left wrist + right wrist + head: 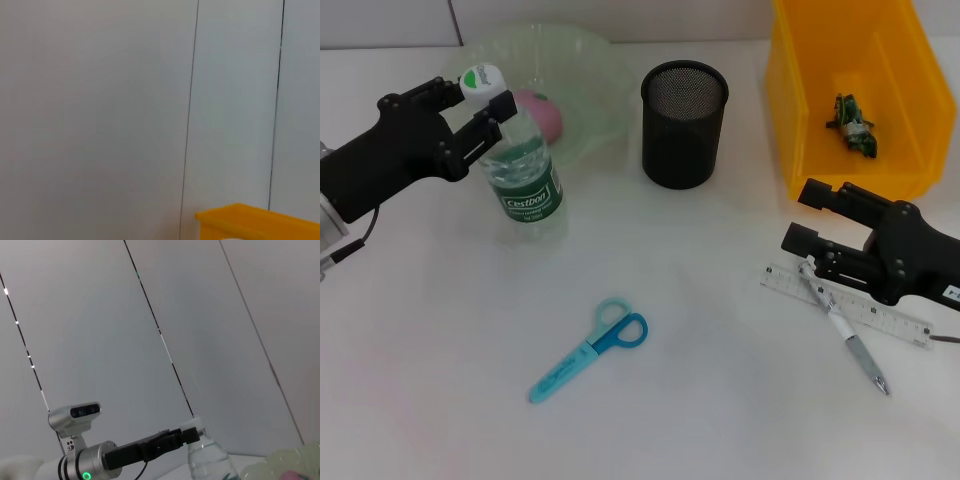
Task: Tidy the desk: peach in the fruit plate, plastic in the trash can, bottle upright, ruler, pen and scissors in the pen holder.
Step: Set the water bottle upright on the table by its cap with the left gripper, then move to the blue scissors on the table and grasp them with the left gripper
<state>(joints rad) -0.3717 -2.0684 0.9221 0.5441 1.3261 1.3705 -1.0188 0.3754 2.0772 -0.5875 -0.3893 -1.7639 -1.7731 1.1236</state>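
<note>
Hiding behind the bottle point(525, 180), peach point(545, 115) partly obscured.

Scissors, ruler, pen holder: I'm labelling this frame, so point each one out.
scissors point(588, 350), head view, on the pivot.
ruler point(892, 320), head view, on its bare middle.
pen holder point(683, 140), head view, on its mesh wall.

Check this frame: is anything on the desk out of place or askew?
Yes. The scissors, ruler and pen lie loose on the desk, outside the pen holder; the pen lies crossed over the ruler beside the right hand. The bottle stands upright at the left hand.
</note>
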